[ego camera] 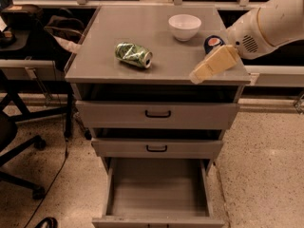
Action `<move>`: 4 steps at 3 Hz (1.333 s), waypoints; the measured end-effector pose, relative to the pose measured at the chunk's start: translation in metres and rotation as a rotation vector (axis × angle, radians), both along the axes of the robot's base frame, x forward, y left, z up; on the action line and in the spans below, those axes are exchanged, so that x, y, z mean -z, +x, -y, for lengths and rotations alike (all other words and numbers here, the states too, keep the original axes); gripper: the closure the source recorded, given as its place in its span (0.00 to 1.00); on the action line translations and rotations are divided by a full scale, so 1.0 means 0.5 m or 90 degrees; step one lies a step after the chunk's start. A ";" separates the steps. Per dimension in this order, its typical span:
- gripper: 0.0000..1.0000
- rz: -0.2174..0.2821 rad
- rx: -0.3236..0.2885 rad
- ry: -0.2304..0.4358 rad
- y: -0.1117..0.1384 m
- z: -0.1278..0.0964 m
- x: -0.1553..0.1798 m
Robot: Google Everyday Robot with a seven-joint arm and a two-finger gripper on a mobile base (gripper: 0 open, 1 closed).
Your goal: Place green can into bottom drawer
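green can [133, 55]: lying on its side on the cabinet top [104, 37], left of middle. Crumpled thin metal, shiny green and white print, silver end facing right and toward the front.
gripper [198, 74]: tan, flat, paddle-looking thing hovering over the front right corner of the top, tilted down to the left. Open or closed, honestly can't tell from this angle. It's well apart from the green can and holding nothing.
arm [273, 20]: smooth, rounded off-white shell coming in from the upper right.
bottom drawer [156, 186]: pulled right out, a deep box of plain matte grey metal.
upper drawers [156, 114]: two shallower grey fronts, each with a slim black handle, both poking out a bit.
bowl [184, 26]: small, round, glossy white, near the back right.
blue can [213, 42]: just behind the gripper, partly hidden by it.
floor [266, 165]: speckled beige.
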State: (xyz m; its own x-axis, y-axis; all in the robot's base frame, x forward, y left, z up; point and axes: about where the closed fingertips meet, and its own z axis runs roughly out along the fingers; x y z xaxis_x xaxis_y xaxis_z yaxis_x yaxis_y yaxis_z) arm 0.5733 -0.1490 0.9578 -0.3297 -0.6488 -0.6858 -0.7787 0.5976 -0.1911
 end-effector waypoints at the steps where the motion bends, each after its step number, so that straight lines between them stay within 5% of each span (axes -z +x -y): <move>1: 0.00 -0.003 0.001 0.015 0.005 -0.009 0.010; 4: 0.00 0.005 -0.003 0.043 0.066 -0.114 0.055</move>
State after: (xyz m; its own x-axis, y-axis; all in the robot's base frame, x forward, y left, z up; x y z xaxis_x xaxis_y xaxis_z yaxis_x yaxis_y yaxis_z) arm 0.6063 -0.0921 0.9304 -0.3211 -0.6027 -0.7306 -0.7797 0.6061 -0.1574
